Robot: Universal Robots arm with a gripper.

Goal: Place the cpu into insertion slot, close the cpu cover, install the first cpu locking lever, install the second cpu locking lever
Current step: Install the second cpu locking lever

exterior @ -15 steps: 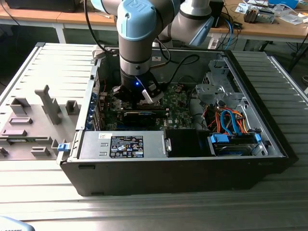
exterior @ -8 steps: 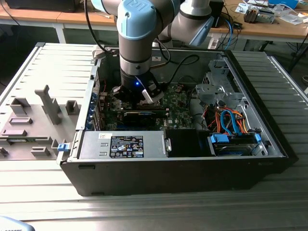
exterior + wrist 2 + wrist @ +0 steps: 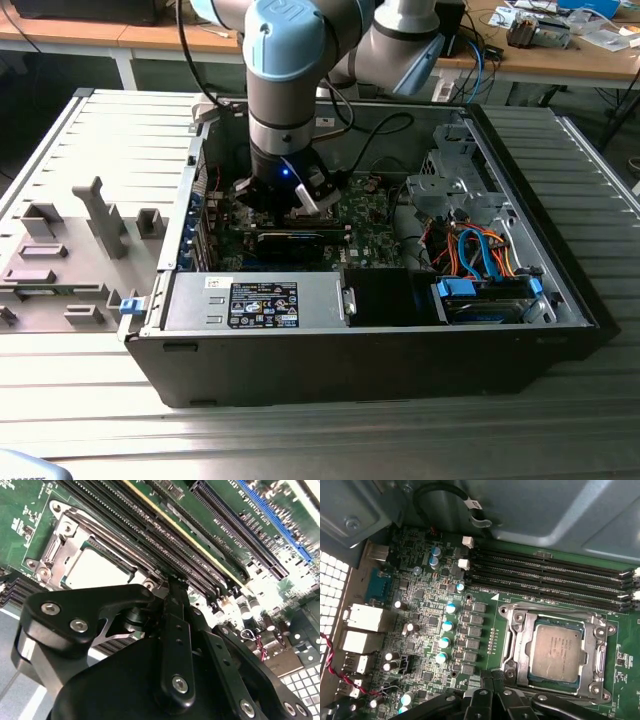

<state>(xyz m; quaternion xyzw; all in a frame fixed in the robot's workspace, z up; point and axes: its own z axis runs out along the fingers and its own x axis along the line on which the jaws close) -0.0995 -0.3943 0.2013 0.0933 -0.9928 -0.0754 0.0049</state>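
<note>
Black links of my hand (image 3: 492, 682) crowd both wrist views, its fingers drawn together on nothing just beside the insertion slot (image 3: 555, 652). Beyond them the cpu (image 3: 556, 651) lies flat in that slot with the cpu cover (image 3: 520, 645) closed around it, green circuit board (image 3: 430, 610) and long black card slots (image 3: 550, 577) alongside. Farther out, the open computer case (image 3: 360, 350) sits on a ribbed metal counter (image 3: 100, 390), with cluttered wooden desks (image 3: 560, 50) behind.

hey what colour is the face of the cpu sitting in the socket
Grey-beige metallic. The cpu shows best in the first wrist view, framed by the silvery cpu cover.
</note>
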